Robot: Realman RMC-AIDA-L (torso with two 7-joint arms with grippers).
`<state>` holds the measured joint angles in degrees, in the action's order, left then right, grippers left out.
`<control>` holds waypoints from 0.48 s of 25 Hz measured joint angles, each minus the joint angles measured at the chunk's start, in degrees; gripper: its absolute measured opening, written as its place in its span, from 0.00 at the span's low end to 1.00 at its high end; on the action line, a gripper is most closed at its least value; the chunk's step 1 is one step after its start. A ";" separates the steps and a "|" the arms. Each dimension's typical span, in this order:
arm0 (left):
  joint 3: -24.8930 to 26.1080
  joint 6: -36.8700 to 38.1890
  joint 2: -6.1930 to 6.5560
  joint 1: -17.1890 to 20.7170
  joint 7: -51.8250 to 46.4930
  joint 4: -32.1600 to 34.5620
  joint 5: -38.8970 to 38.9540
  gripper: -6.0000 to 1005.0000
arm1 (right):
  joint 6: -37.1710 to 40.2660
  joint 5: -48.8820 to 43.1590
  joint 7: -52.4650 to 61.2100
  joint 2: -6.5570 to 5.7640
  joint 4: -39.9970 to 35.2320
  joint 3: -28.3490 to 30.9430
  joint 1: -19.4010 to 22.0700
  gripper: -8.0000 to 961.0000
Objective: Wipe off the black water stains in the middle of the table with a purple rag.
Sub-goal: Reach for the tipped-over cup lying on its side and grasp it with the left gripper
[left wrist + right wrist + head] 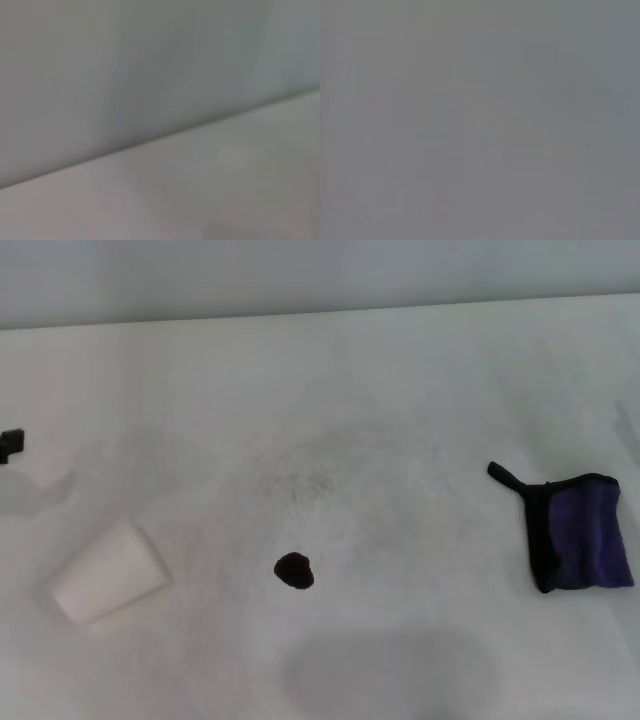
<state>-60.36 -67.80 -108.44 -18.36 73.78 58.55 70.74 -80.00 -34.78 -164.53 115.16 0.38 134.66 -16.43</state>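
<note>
The black water stain (294, 570) is a small dark blob on the white table (400, 390), near the middle and toward the front. The purple rag (578, 533) lies flat at the right, with black edging and a black loop tab pointing left. Nothing touches either one. Only a small black part of my left gripper (10, 445) pokes in at the far left edge, well away from the stain and the rag. My right gripper is out of view. The wrist views show only plain grey and white surfaces.
A white paper cup (108, 573) lies on its side at the front left. A faint grey speckled smudge (310, 475) marks the table behind the stain. The table's far edge meets a grey wall.
</note>
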 joint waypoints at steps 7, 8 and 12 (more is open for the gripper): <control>9.44 -21.71 -0.17 -4.92 -2.11 9.88 -13.73 0.88 | -0.39 -0.71 0.00 0.06 0.27 -0.78 -0.01 0.91; 9.71 -23.96 -0.12 -5.75 -2.47 11.21 -15.06 0.88 | -0.49 -0.72 0.00 0.06 0.25 -0.77 0.00 0.91; 9.49 -30.65 -0.80 -8.27 -3.53 13.98 -21.44 0.88 | -0.93 -0.73 0.00 0.06 0.14 -1.11 0.19 0.91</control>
<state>-50.87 -98.44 -109.24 -26.63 70.25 72.53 49.30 -80.93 -35.51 -164.53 115.23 0.52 133.55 -16.24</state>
